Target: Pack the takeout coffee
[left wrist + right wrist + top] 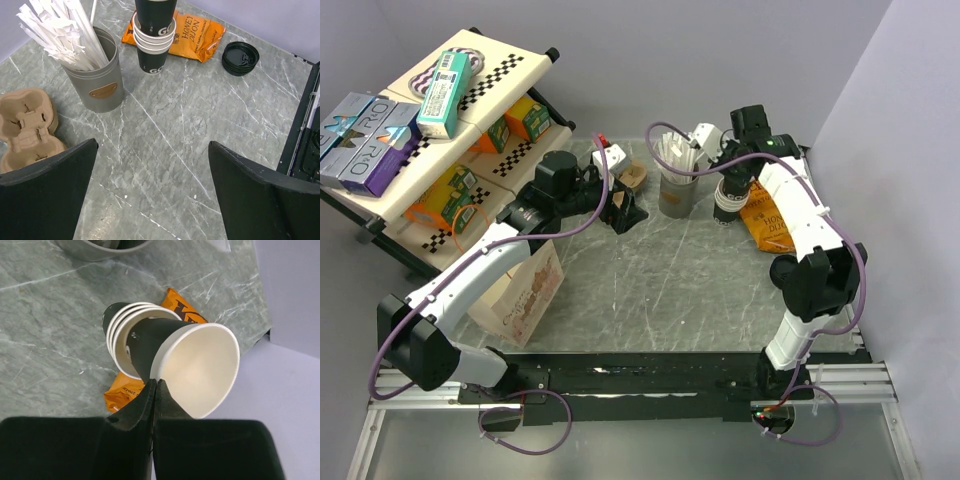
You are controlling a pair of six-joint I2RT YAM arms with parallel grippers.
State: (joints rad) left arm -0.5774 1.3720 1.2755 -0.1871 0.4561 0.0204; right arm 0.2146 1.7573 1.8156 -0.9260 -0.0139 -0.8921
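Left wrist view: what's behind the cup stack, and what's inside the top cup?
An orange Honey Dijon snack bag lies behind the cup stack, partly hidden by it. The top cup, pinched at the rim by the right tool, is bare white inside.

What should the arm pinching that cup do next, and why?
Probably lift the top cup straight up until it comes free. The right gripper is shut on the cup's rim, but the cup's bottom sits tilted inside the stack of cups, so it is not loose yet. A straight pull seems least likely to tip the stack over.
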